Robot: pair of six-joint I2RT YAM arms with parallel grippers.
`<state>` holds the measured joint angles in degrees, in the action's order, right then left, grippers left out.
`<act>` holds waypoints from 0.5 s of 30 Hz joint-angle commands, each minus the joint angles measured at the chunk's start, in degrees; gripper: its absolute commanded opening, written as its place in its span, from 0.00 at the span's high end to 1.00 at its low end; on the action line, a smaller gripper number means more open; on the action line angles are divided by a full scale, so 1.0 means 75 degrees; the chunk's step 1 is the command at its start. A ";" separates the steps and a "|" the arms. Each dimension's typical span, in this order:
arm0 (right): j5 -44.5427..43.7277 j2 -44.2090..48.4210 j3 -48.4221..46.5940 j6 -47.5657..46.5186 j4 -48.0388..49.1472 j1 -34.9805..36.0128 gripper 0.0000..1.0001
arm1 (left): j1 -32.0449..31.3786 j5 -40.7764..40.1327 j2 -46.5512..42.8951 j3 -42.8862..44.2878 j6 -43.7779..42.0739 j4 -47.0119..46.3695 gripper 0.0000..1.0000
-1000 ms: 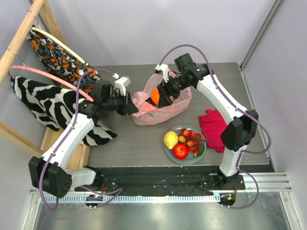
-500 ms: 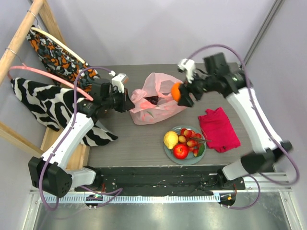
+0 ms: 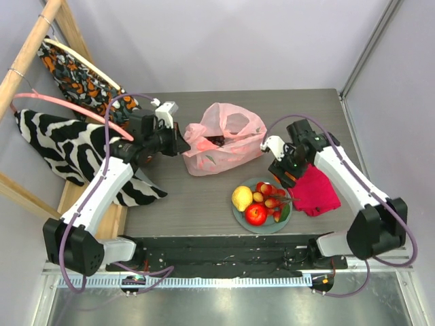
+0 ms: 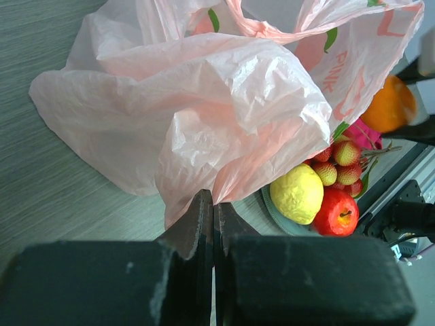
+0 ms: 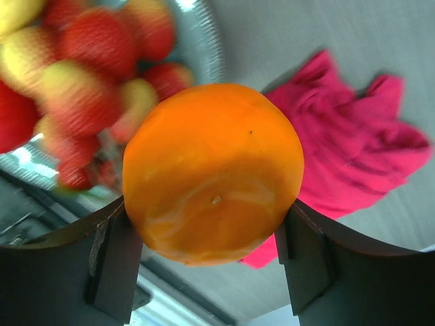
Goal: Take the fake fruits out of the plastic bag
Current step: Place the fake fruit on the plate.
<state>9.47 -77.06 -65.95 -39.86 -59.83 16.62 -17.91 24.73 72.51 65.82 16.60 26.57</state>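
The pale-pink plastic bag lies at mid-table. My left gripper is shut on its left edge; the left wrist view shows the fingertips pinching the bag's film. A dark fruit shows inside the bag's mouth. My right gripper is shut on an orange fruit and holds it above the right edge of the grey-green plate. A yellow lemon, a red apple and red-yellow cherries lie on the plate.
A folded magenta-red cloth lies right of the plate, under my right arm. A wooden rack with patterned clothes stands along the left edge. Grey walls close the back and right.
My right gripper has carried the orange fruit out of the bag's mouth, right and then down toward the plate. My left gripper keeps its hold on the bag's edge.
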 commanded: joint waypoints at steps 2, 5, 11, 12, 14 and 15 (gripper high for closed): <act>-0.0830 -0.0658 -0.0452 -0.0707 0.1625 -0.0025 0.66 | 0.0255 0.0195 -0.0281 0.0165 0.0154 -0.0237 1.00; -0.0678 -0.1209 -0.0651 -0.1257 0.1883 -0.0025 0.64 | 0.0407 0.0300 -0.0316 0.0107 0.0271 -0.0249 1.00; -0.0162 -0.2217 -0.1027 -0.1319 0.1732 0.0185 0.63 | 0.0689 0.0359 -0.0410 0.0024 0.0411 -0.0296 1.00; -0.0162 -0.2311 -0.1003 -0.1330 0.1732 0.0302 0.63 | 0.0759 0.0370 -0.0422 0.0013 0.0435 -0.0296 1.00; -0.0197 -0.2312 -0.0816 -0.1330 0.1825 0.0560 0.62 | 0.0818 0.0382 -0.0434 -0.0022 0.0470 -0.0319 1.00; -0.0185 -0.2323 -0.0758 -0.1330 0.1849 0.0642 0.62 | 0.0864 0.0382 -0.0445 -0.0046 0.0482 -0.0320 1.00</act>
<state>6.63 -94.98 -71.33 -48.47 -47.57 18.37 -13.28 26.46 71.40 65.58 19.05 26.55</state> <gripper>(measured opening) 0.738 0.015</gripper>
